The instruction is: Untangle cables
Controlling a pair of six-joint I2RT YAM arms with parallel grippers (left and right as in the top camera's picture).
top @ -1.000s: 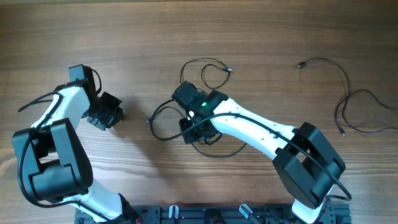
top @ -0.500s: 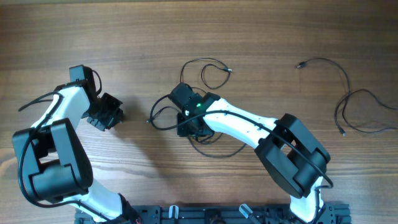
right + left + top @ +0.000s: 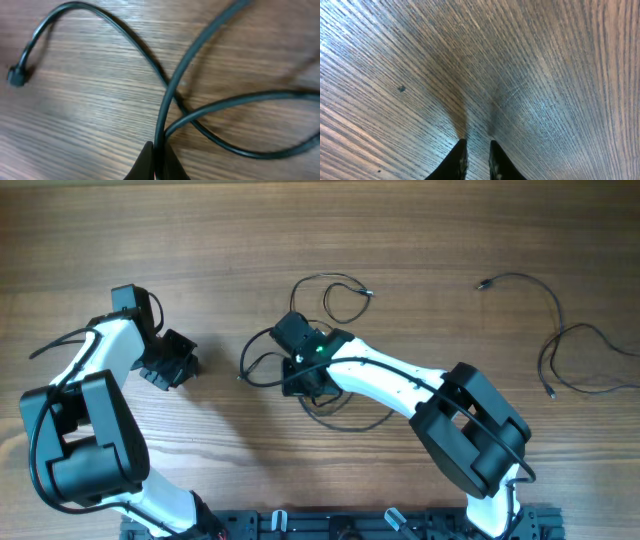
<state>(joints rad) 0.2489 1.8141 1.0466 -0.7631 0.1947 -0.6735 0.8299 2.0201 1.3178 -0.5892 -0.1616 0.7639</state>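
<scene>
Thin black cables (image 3: 169, 97) loop on grainy wood table (image 3: 75, 125).
Right claw (image 3: 156, 150) pinches one strand at the crossing; left claw (image 3: 476, 150) barely open, empty.

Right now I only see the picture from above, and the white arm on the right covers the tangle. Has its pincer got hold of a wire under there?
Observer: Yes. In the right wrist view, the right pincer is shut on one thin black cable, pinched at the very tips.
Operator: Is it holding it by a plug?
Observer: No. One small plug end lies free on the wood, well off to the side of the pincer.
Operator: And the other arm?
Observer: The left wrist view shows the left pincer over bare table, with a narrow gap between its fingers and nothing held.
</scene>
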